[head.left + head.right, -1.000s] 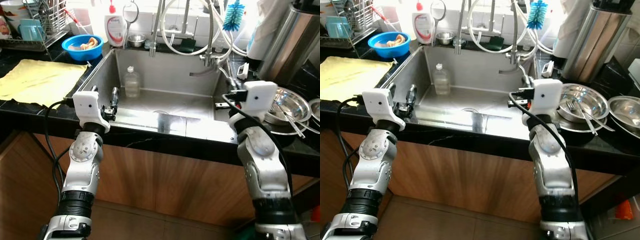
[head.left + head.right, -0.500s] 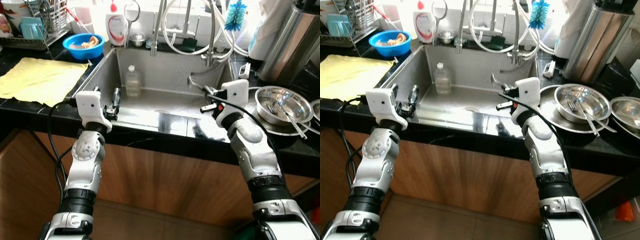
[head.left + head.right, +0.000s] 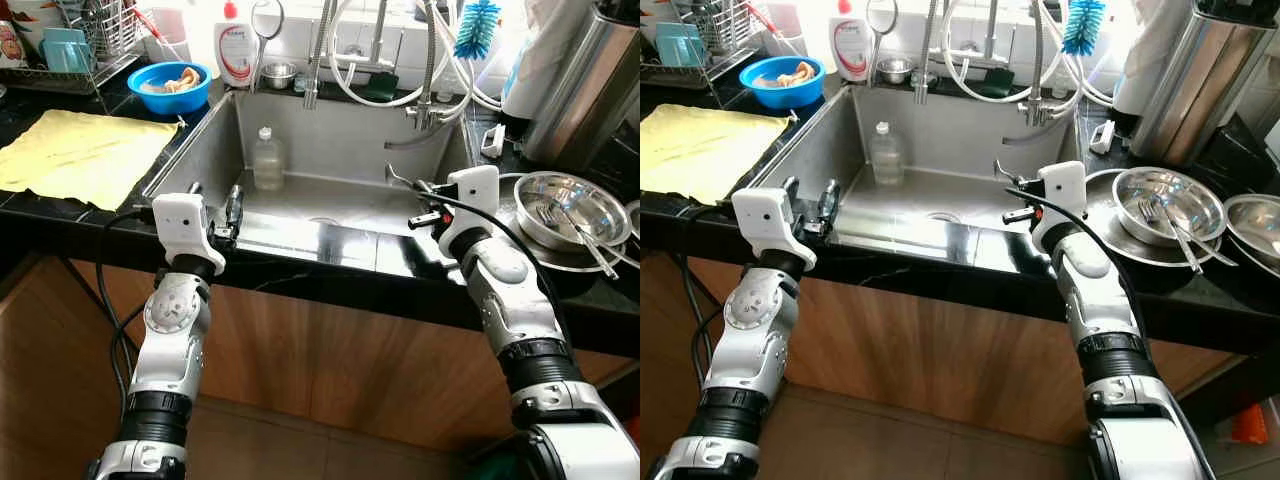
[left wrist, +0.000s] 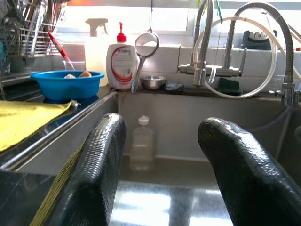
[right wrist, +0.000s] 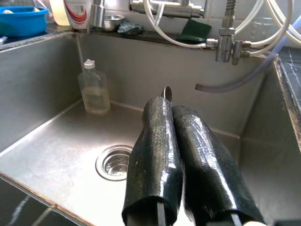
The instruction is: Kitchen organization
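Note:
My right gripper (image 3: 418, 192) hangs over the right side of the steel sink (image 3: 330, 205), shut on a thin metal utensil (image 3: 393, 177) whose tip pokes out past the fingers (image 5: 165, 92). Stacked steel bowls (image 3: 572, 200) holding more utensils sit on the black counter just right of that arm. My left gripper (image 3: 232, 200) rests open at the sink's front left edge with nothing between its fingers (image 4: 101, 160). A small clear bottle (image 3: 266, 162) stands at the back of the basin.
A yellow cloth (image 3: 85, 155) lies on the left counter, with a blue bowl (image 3: 170, 85), a dish rack (image 3: 95, 35) and a soap bottle (image 3: 236, 55) behind it. Taps and hoses (image 3: 380, 60) rise behind the sink. A tall steel pot (image 3: 590, 85) stands at the right.
My right gripper swung left from the steel bowls to above the sink, carrying the metal utensil. The left arm stayed put; the camera shifted a little.

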Motion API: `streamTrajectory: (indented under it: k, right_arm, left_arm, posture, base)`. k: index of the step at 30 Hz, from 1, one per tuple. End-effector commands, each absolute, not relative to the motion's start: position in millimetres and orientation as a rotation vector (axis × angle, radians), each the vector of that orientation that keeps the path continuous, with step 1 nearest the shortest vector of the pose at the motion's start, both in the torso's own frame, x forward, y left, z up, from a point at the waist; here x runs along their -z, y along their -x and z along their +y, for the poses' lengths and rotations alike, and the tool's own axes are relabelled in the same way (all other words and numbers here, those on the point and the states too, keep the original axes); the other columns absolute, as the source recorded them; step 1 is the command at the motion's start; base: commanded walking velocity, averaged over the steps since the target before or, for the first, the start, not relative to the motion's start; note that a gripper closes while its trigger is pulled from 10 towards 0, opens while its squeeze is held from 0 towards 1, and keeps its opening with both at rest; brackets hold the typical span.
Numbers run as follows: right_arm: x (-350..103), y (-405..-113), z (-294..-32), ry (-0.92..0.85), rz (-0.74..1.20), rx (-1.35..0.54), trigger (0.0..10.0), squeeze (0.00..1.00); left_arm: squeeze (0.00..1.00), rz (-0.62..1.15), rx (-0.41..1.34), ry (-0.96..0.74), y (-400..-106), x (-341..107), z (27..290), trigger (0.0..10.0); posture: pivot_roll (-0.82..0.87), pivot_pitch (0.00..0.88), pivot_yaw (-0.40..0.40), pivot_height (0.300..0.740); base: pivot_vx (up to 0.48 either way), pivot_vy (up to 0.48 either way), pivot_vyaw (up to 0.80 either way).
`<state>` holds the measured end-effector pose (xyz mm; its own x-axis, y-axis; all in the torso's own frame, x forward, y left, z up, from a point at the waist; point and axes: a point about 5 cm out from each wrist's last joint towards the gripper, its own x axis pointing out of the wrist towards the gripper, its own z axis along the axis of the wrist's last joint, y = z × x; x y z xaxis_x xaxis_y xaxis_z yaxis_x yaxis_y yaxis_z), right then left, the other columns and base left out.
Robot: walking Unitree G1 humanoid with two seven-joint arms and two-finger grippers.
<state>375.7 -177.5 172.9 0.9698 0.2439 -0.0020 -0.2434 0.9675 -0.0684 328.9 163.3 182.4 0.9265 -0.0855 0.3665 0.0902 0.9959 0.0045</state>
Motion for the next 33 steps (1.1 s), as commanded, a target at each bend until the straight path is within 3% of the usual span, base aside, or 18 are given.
streamTrajectory:
  k: [1,5,7,8,9,11,12,15,22,33]
  right_arm:
    - [-187.0,-380.5,-182.5,0.072,-0.046,-0.232,10.0,0.0]
    - [-192.5,-382.4,-182.2,0.081,-0.062,-0.258,10.0,0.0]
    - [-204.5,-386.9,-185.4,0.182,-0.1,-0.228,10.0,0.0]
    - [-207.1,-389.3,-185.7,-0.023,-0.097,-0.214,10.0,0.0]
    - [-207.5,-389.3,-185.5,-0.074,-0.097,-0.202,10.0,0.0]
    - [-220.0,-392.1,-182.4,-0.16,-0.16,-0.173,10.0,0.0]
    - [-224.3,-397.3,-174.9,-0.057,-0.167,-0.178,10.0,0.0]
    - [-225.0,-399.9,-170.4,0.096,-0.176,-0.189,10.0,0.0]
    - [-206.8,-399.4,-174.6,0.025,-0.099,-0.185,10.0,0.0]
    - [-196.7,-398.6,-170.3,0.059,-0.079,-0.219,10.0,0.0]
  left_arm:
    - [0.0,-0.405,0.098,0.007,-325.8,-192.3,163.7,10.0]
    - [0.0,-0.403,0.109,-0.006,-328.7,-195.5,163.2,10.0]
    - [0.0,-0.421,0.16,-0.047,-333.4,-203.3,160.4,10.0]
    - [0.0,-0.413,0.082,0.033,-340.2,-204.5,170.0,10.0]
    - [0.0,-0.397,0.027,0.131,-341.8,-203.7,175.5,10.0]
    - [0.0,-0.446,0.08,0.014,-339.1,-214.4,161.6,10.0]
    - [0.0,-0.46,0.194,-0.08,-339.3,-214.8,141.2,10.0]
    - [0.0,-0.443,0.194,-0.045,-343.6,-211.0,136.8,10.0]
    - [0.0,-0.45,0.161,-0.004,-340.7,-209.9,134.7,10.0]
    - [0.0,-0.452,0.154,-0.044,-341.6,-208.2,146.5,10.0]
  posture:
    - [0.05,0.0,-0.066,0.74]
    - [0.09,0.0,-0.06,0.74]
    - [0.09,0.0,-0.051,0.74]
    - [0.08,0.0,-0.063,0.74]
    - [0.09,0.0,-0.049,0.74]
    - [0.09,0.0,-0.052,0.74]
    - [0.1,0.0,-0.051,0.74]
    - [0.1,0.0,-0.051,0.74]
    - [0.1,0.0,-0.073,0.74]
    - [0.08,0.0,-0.074,0.74]
  base:
    - [0.0,0.0,0.0]
    - [0.0,0.0,0.0]
    - [0.0,0.0,0.0]
    - [0.0,0.0,0.0]
    - [0.0,0.0,0.0]
    - [0.0,0.0,0.0]
    - [0.0,0.0,0.0]
    - [0.0,0.0,0.0]
    - [0.0,0.0,0.0]
    - [0.0,0.0,0.0]
